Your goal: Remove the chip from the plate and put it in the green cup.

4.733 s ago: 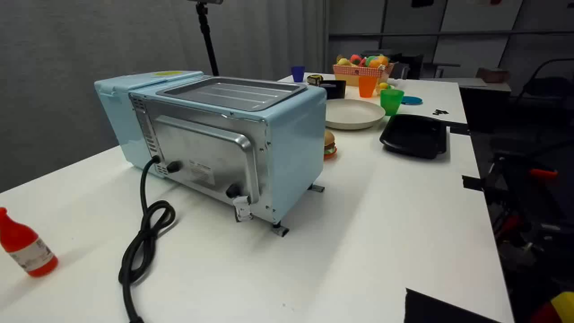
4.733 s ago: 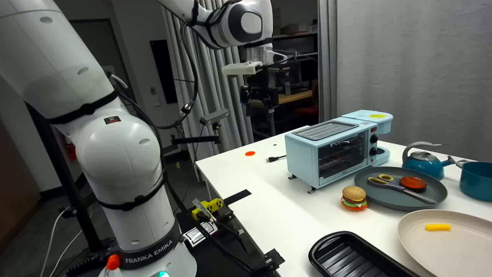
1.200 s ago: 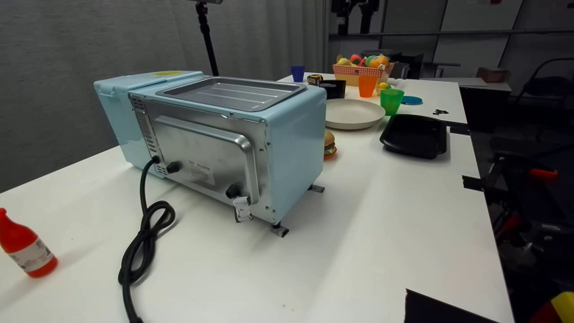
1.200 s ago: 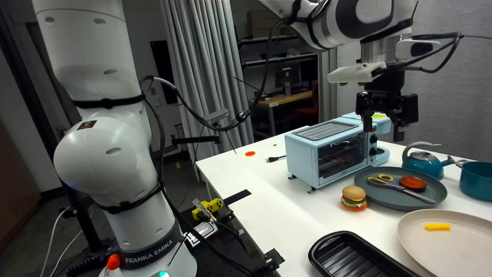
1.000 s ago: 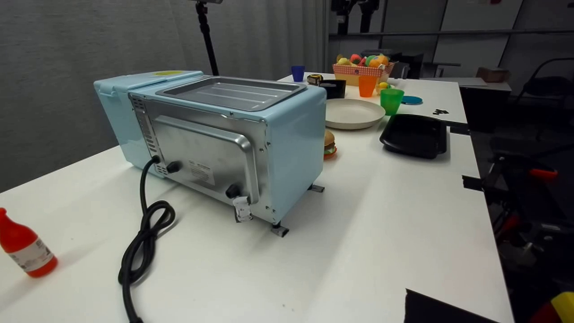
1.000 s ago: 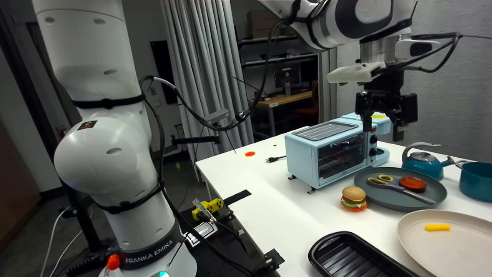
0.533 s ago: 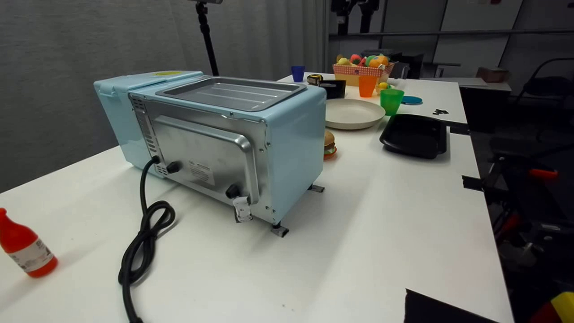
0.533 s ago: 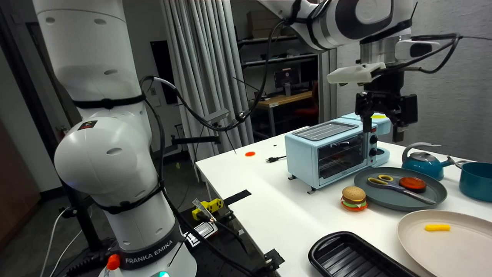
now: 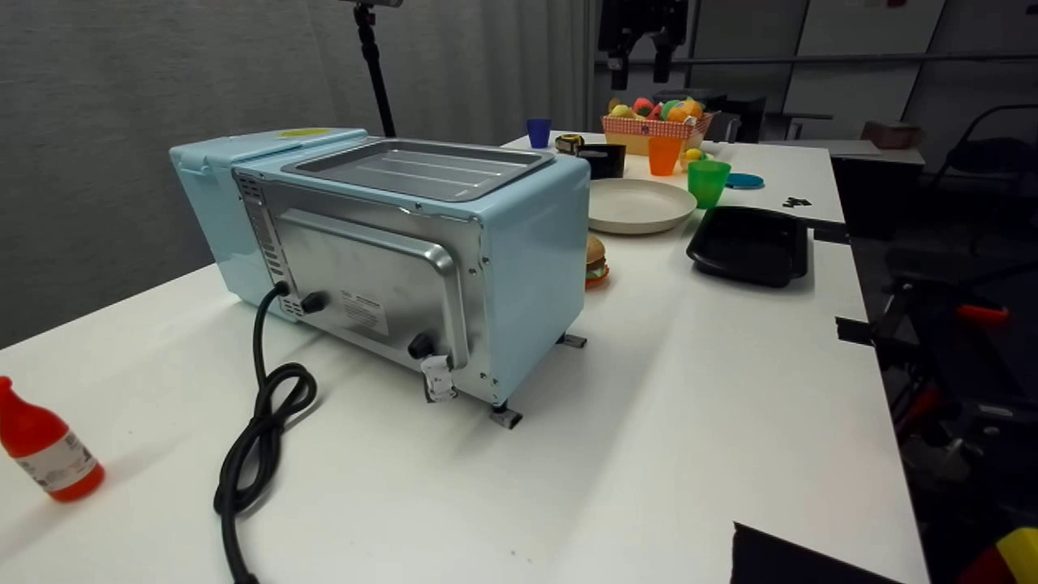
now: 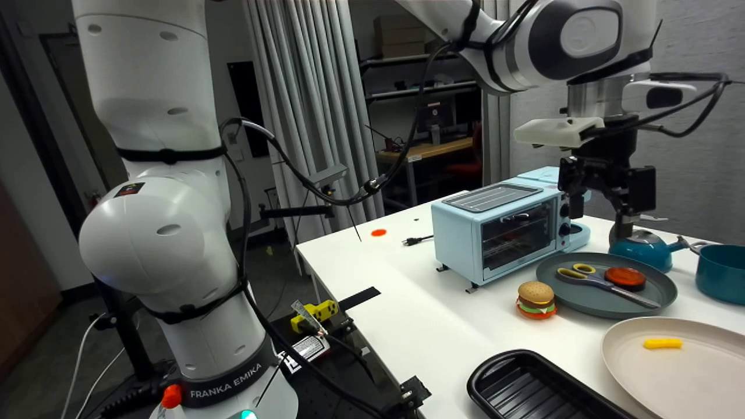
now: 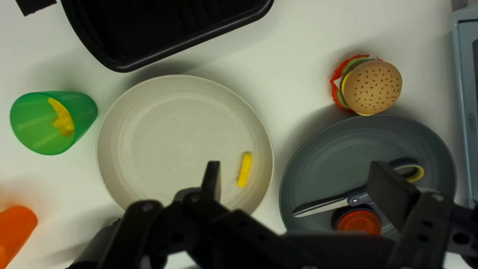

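The chip, a short yellow stick (image 11: 244, 170), lies on the pale round plate (image 11: 168, 127) near its rim. It also shows in an exterior view (image 10: 662, 344). The plate is in both exterior views (image 9: 641, 204) (image 10: 698, 378). The green cup (image 11: 33, 129) stands beside the plate, on the side away from the toaster oven; a yellow piece appears to be inside it. The cup also shows in an exterior view (image 9: 708, 185). My gripper (image 10: 600, 219) is open and empty, high above the table. In the wrist view its fingers (image 11: 213, 179) stand wide apart, the chip between them but far below.
A grey plate (image 11: 336, 149) holds scissors and a red disc. A toy burger (image 11: 369, 87), black tray (image 11: 179, 46) and orange cup (image 11: 16, 231) stand around. The toaster oven (image 10: 495, 233), kettle (image 10: 640, 250) and teal pot (image 10: 722, 273) are on the table's far side.
Over several seconds my arm swung from beyond the toaster oven to above the plates. In the last half second the gripper came lower and slightly right in an exterior view. Chip and cup have not moved.
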Robot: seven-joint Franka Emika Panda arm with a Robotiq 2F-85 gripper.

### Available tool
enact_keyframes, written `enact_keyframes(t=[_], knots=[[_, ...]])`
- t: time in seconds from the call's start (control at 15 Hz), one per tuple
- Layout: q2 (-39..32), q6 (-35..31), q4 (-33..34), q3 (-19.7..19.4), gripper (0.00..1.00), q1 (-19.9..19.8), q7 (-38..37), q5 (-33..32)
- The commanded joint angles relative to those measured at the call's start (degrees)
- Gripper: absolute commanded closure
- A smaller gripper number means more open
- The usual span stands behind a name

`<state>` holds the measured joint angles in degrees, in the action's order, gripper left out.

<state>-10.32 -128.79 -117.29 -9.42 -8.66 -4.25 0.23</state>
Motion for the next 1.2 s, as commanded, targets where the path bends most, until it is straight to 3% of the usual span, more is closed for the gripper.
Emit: enact_keyframes(t=[0.0,0.73,1.13], knots=[[-5.51,-1.05,4.54,-0.56,0.00,-1.61,-0.13,2.36],[-21.11,1.03,20.46,-0.92,0.00,-3.95,-1.89,2.91],[-26.84,0.39,25.25,-0.77,0.00,-4.43,-2.86,3.00]])
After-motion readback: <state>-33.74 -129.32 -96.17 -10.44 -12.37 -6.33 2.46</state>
